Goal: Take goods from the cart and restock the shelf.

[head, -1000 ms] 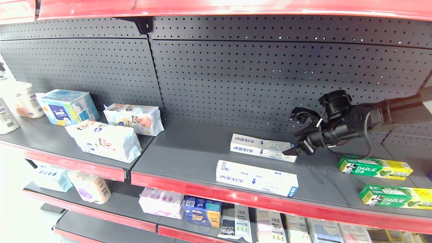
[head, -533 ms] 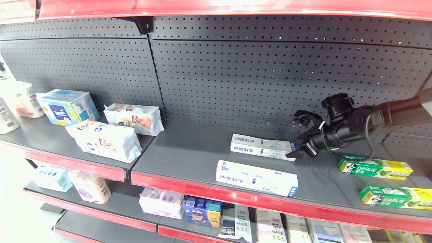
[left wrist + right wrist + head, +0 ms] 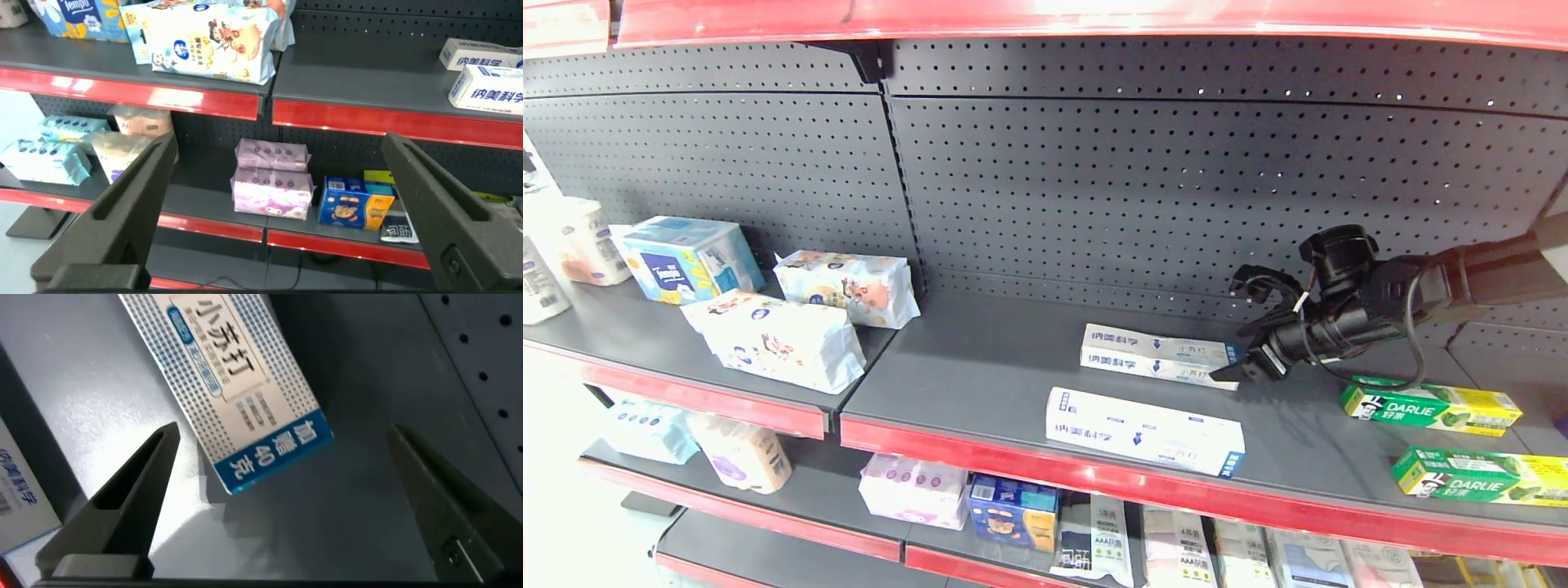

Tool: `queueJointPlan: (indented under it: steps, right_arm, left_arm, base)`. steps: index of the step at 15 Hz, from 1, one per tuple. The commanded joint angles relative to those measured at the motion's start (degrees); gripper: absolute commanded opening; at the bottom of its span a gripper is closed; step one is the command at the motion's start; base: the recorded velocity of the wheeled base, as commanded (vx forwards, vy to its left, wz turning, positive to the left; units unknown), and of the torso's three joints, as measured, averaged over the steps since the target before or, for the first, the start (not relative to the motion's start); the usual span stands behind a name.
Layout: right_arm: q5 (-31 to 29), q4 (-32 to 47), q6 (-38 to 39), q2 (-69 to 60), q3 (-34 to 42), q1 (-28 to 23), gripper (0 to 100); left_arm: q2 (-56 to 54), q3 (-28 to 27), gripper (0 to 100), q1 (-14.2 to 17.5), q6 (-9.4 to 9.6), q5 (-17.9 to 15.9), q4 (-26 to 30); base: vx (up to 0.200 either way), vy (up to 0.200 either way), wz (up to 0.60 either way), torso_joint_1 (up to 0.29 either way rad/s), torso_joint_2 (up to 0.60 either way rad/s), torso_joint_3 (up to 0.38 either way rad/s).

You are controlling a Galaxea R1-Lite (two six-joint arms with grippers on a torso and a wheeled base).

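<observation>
Hovering point: my right gripper (image 3: 282, 431) hangs low over the shelf (image 3: 980, 367), at the right-hand end of the rear white box (image 3: 1158, 357).
Right jaws: spread wide, gripping nothing. The box end lies on the deck under the gap between them.
Left gripper (image 3: 279, 139): jaws wide apart, empty, facing the lower shelves.
Goods: the rear white box lies flat near the back panel. The front white box (image 3: 1145, 431) lies flat along the red lip.
Neighbours: rear green box (image 3: 1429, 406) and front green box (image 3: 1478, 476), further to my right.
Contact: I cannot tell whether my lower fingertip touches the box end.
Step, as judged: box placed, retreat due.
Risk 1: a low retreat could catch a fingertip on the box end and skew the box.
Risk 2: closing the jaws here could pinch the box and carry it off the shelf.
Risk 3: the cable loop under my wrist hangs close to the rear green box, and a sideways swing could snag it.
</observation>
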Motion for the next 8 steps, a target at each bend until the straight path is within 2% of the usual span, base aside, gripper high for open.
queueJointPlan:
  steps: [1, 4, 8]
  right_arm:
    - [1.29, 0.04, 0.13, -0.67, 0.07, 0.08, 100]
    - [2.52, 0.04, 0.3, -1.37, 0.15, -0.01, 100]
    - [2.17, -0.14, 5.93, -1.11, -1.16, 0.34, 100]
  left_arm:
    - [0.02, 0.0, 100, 0.02, -0.02, -0.01, 0.0]
    - [0.02, -0.09, 100, 0.02, -0.02, -0.01, 0.0]
    - [0.02, 0.0, 100, 0.02, -0.02, 0.08, 0.0]
  base:
    - [0.0, 0.0, 0.0, 0.0, 0.0, 0.0]
    - [0.0, 0.0, 0.0, 0.0, 0.0, 0.0]
    - [0.0, 0.0, 0.0, 0.0, 0.0, 0.0]
